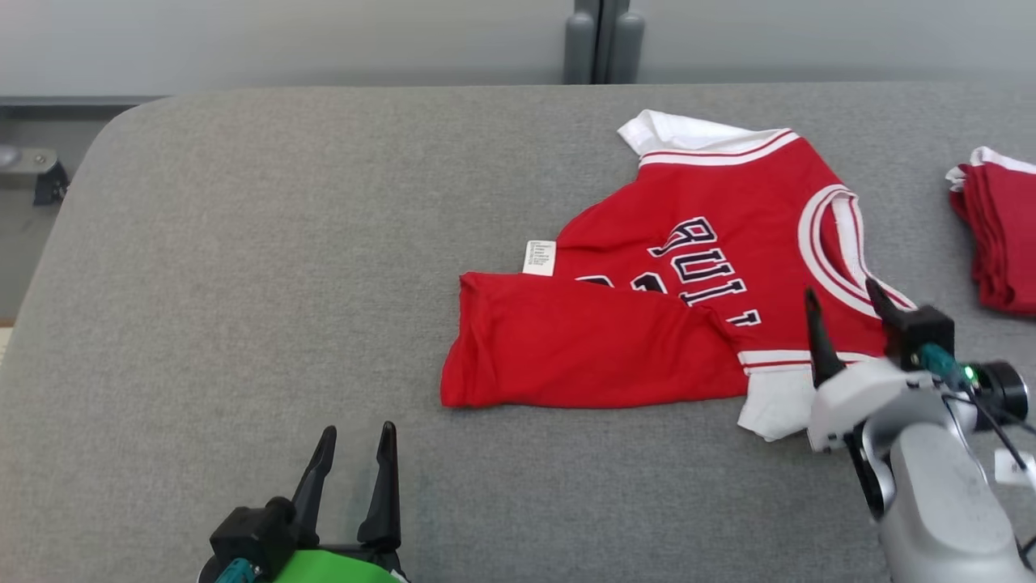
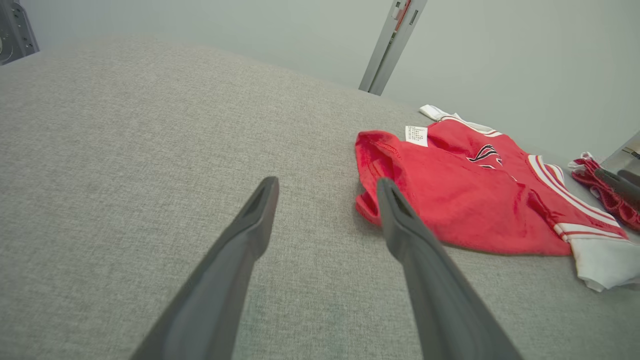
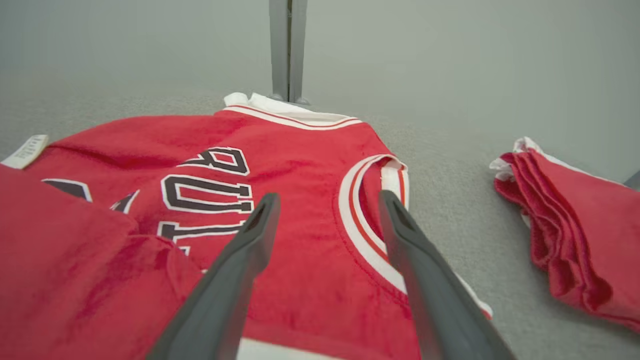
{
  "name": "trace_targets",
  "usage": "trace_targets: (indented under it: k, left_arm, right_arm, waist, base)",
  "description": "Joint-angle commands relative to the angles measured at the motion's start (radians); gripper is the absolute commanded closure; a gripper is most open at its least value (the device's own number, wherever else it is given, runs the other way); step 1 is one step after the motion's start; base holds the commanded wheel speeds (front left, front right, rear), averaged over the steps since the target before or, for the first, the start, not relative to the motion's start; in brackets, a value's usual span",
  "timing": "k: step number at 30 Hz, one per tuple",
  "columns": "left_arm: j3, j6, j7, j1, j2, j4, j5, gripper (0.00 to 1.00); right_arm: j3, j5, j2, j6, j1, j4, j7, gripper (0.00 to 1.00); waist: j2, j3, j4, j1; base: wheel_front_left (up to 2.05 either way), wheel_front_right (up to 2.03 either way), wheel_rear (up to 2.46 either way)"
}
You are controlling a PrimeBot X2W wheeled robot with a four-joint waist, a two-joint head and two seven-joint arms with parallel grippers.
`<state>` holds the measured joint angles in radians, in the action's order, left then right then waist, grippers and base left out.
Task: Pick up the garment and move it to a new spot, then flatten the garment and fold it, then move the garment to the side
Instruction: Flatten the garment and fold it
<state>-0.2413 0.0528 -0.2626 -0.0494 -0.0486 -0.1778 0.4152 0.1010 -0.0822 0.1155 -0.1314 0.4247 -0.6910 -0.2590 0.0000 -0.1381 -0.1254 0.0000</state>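
At the lower left, the left hand (image 1: 358,429) is hovering over the bare grey desk (image 1: 243,283), its fingers spread wide and holding nothing. The red jersey (image 1: 615,340) is lying right of the desk's middle, partly folded. One red panel is lying doubled over the front and covering part of the dark lettering (image 1: 700,259), and a white care label (image 1: 540,257) is poking out at the left edge. The folding is looking about half done, I judge. To do it well, each hand should be pinching both layers at a corner, lifting low and laying the cloth over so the edges are meeting evenly. The right hand (image 1: 842,290) is poised over the jersey by its white-trimmed neckline, fingers parted and gripping nothing. Further right, a stack of folded red garments (image 1: 1004,243) is sitting well apart, and the fold should be keeping clear of it.
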Motion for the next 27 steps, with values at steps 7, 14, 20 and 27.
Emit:
trace_targets:
  k: [7, 14, 20, 27]
  left_arm:
    - [0.009, -0.005, -0.003, -0.031, -0.004, 0.007, -0.013, 0.00]
    - [0.003, -0.005, -0.003, -0.030, -0.004, 0.011, -0.009, 0.00]
    - [-0.001, 0.002, -0.003, -0.001, -0.004, 0.002, -0.017, 0.00]
    - [-0.003, 0.009, -0.003, 0.010, -0.004, -0.010, -0.013, 0.00]
  right_arm:
    - [0.043, 0.087, -0.042, 0.002, -0.272, 0.174, -0.006, 0.00]
    - [-0.013, 0.147, -0.061, 0.002, -0.390, 0.272, 0.057, 0.00]
    - [-0.059, 0.184, -0.064, 0.002, -0.358, 0.252, 0.088, 0.00]
    - [-0.082, 0.219, -0.064, 0.002, -0.312, 0.179, 0.086, 0.00]
  waist:
    - [0.0000, 0.063, 0.078, 0.0000]
    - [0.0000, 0.042, 0.103, 0.0000]
    - [0.0000, 0.024, 0.096, 0.0000]
    - [0.0000, 0.014, 0.065, 0.0000]
  base:
    - [0.00, 0.00, 0.00]
    - [0.00, 0.00, 0.00]
    - [0.00, 0.00, 0.00]
    - [0.00, 0.00, 0.00]
